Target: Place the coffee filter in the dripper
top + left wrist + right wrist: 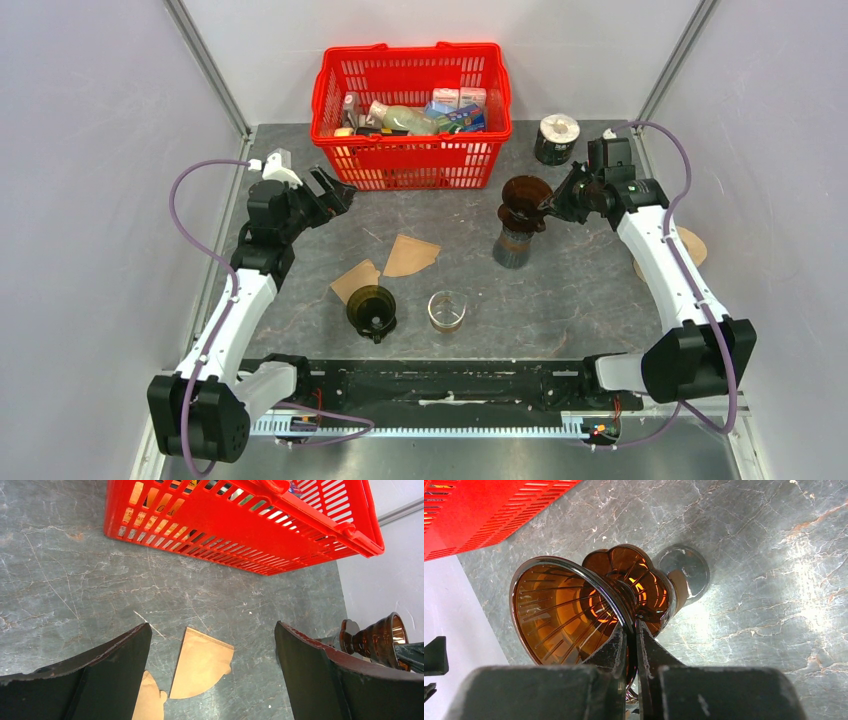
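A: Top view, go.
B: Left claw (335,190) wide, nothing in it. The coffee filter (410,255) lies flat on the worktop (580,290), near the claw on its inner side. The second filter (355,280) is just beside that one. Right claw (556,205) is narrow, nipping the dripper (524,200).

A: Left wrist?
B: Left claw (211,630) has its jaws spread high above the worktop, off to the side of the coffee filter (200,665), not lined up with it. The red basket (240,525) is ahead of the fingertips, the dripper (375,637) well off to the right.

A: Right wrist?
B: Right claw (630,630) is clamped on the dripper (564,610) wall at the rim, one finger inside and one outside. The glass carafe (686,572) sits beyond the tips, under the dripper's base. Contact unclear. My guess is the grip steadies it, mouth clear for the filter. The dripper has no filter in it yet.
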Action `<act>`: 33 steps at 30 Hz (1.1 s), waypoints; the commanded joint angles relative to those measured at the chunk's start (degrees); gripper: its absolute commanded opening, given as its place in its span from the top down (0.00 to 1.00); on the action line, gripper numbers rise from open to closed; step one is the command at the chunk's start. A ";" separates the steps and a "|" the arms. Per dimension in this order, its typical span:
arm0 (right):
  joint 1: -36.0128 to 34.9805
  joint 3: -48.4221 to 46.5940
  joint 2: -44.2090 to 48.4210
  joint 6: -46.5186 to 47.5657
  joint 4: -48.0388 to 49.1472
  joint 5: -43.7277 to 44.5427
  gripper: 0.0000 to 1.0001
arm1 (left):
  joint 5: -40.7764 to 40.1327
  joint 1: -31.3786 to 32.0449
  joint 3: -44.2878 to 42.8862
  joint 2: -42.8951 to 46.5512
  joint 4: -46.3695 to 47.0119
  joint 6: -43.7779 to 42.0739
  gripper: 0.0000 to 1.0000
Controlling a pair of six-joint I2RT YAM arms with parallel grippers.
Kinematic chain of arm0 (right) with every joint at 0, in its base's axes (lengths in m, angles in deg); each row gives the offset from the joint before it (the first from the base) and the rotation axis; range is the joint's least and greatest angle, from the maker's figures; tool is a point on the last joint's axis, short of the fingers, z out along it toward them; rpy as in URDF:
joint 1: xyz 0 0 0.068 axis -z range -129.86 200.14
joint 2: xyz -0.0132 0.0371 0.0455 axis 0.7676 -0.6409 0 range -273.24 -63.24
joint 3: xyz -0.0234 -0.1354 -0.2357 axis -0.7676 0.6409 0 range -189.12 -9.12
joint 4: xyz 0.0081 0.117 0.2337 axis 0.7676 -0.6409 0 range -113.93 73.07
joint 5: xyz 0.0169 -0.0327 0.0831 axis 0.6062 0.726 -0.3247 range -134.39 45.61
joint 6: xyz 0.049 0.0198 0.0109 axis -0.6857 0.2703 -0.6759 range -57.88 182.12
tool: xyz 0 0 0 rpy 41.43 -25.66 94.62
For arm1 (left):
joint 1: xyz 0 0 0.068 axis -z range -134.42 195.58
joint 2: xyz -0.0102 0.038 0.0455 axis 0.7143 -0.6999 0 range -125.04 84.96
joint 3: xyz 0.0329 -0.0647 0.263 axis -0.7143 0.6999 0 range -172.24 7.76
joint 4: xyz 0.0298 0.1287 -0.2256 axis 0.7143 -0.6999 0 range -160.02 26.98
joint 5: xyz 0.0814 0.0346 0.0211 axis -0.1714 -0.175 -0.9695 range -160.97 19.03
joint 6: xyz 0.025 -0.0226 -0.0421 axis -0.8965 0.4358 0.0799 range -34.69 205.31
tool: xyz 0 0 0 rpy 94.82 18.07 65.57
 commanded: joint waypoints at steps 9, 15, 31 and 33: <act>-0.21 -0.09 -0.71 2.43 0.42 -1.62 1.00 | -1.68 0.12 -1.04 -0.17 -0.09 -2.03 0.00; -0.19 0.35 -1.07 2.81 0.26 -1.01 0.99 | -1.93 0.15 -1.13 0.09 -0.33 -2.24 0.00; -0.86 1.70 -0.47 3.16 -1.22 1.87 0.94 | -3.93 0.15 -1.40 0.09 -1.44 -2.64 0.00; -1.01 1.76 -0.66 3.17 -1.26 1.86 0.93 | -3.88 0.24 -1.40 -0.05 -1.44 -2.69 0.00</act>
